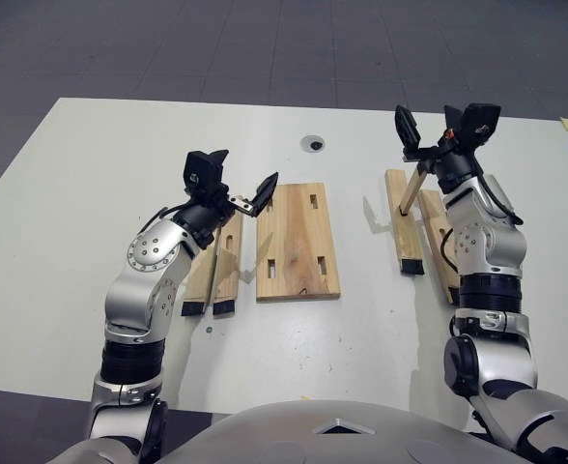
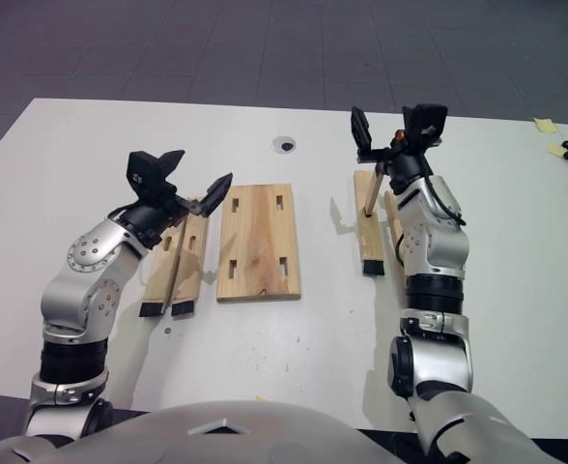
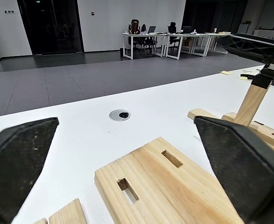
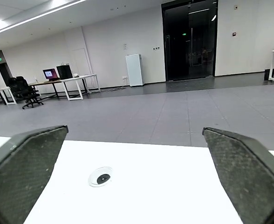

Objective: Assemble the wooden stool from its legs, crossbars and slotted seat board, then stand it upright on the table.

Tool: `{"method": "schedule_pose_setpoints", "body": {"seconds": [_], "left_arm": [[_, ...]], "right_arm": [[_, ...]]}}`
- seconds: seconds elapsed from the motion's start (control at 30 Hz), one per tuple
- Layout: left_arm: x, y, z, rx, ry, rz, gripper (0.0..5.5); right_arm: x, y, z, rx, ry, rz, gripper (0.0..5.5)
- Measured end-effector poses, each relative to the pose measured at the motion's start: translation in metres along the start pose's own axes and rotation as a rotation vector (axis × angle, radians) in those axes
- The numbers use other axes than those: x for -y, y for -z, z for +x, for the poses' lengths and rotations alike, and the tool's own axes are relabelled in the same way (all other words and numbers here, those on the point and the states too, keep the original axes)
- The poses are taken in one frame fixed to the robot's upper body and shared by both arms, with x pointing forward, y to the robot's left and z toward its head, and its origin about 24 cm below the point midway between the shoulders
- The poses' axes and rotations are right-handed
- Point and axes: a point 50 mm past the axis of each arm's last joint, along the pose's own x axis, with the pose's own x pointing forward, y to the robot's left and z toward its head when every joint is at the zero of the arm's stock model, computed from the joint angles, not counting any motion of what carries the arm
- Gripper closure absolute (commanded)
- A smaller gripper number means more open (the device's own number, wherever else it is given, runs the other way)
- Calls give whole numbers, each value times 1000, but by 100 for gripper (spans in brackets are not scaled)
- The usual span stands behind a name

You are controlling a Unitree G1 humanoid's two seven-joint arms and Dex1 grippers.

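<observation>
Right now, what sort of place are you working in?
Probably an open-plan office or lab hall. Rows of desks with office chairs stand across a wide grey tiled floor, and dark glass doors are set in the far wall. The work surface is a white table.

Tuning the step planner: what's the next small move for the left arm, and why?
Probably lower the left gripper onto the pair of legs beneath it and close on one. Its fingers are open and empty, hovering over those legs beside the seat board, whose slots are empty.
</observation>
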Motion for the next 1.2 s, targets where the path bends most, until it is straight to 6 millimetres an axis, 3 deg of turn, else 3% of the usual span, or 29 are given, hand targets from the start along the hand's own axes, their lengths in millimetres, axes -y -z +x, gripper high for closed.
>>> {"method": "schedule_pose_setpoints", "body": {"seconds": [0.2,0.37,0.43,0.6,0.7,1.2], "left_arm": [[10,3,1,-3,32,-21,10],[14,3,-1,-4,45,-28,10],[14,2,-3,-11,35,-26,10],[12,8,-14,-39,-22,-42,10],[13,15,-17,-68,-42,-55,10],[16,22,-13,-94,-61,-55,10]], "right_arm": [[2,-11,-4,48,47,132,11],[-21,-57,-2,155,-31,176,11],[-22,-60,-11,119,-34,173,11],[14,-16,-64,-184,88,90,11],[21,9,-89,-333,110,78,11],[12,51,-117,-640,20,-125,11]]}}
